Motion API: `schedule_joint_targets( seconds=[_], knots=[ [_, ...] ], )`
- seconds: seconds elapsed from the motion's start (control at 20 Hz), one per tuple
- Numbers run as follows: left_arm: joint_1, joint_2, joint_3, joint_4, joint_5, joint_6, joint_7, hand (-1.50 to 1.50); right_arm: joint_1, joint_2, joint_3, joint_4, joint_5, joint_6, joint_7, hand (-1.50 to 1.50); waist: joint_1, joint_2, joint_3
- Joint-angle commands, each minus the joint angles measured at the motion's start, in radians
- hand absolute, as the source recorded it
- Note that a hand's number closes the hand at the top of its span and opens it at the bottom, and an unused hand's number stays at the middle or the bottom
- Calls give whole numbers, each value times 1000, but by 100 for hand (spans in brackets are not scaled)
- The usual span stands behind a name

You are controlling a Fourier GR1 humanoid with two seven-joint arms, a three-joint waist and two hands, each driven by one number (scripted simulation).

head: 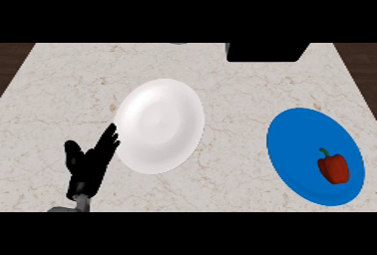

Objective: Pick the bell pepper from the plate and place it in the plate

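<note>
Rightward, bell pepper (333, 167) far from left hand (90, 164).

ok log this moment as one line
bell pepper: on blue plate | white plate: bare | left hand: open, beside white plate | right hand: not in view | step: pick not yet begun

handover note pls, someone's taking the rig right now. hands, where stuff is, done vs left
Left hand: open, fingers up, resting at the lower left beside the round white plate; holds nothing.
Right hand: not in view.
Red bell pepper: lies on the round blue plate, in its lower right part, on the marble counter.
White plate: nothing on it.
Done: nothing visible; pepper not picked.
Left: grasp the pepper, carry it across, set it on the white plate. The right hand looks the likelier one, being on the pepper's side.
</note>
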Motion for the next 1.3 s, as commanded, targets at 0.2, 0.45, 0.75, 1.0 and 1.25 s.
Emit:
schedule_joint_targets(
  seconds=[0.2,0.45,0.75,1.0,1.25],
  knots=[
    [18,-36,-5,-58,-41,15,36,0,22,77,26,-64,89,89,108,-150,4,0,1],
    [3,-24,53,-16,-36,-47,29,0,81,185,14,-155,173,79,142,-150,0,1,0],
    [1,-48,52,-41,-64,-34,77,0,36,228,12,-44,317,33,91,-150,4,2,1],
    [-26,-75,64,12,-80,-54,39,0,7,287,17,-30,418,-2,135,-150,4,2,1],
    [18,-73,77,-19,-97,-80,30,0,-50,312,-1,-34,460,85,177,-150,4,1,0]
  ],
)
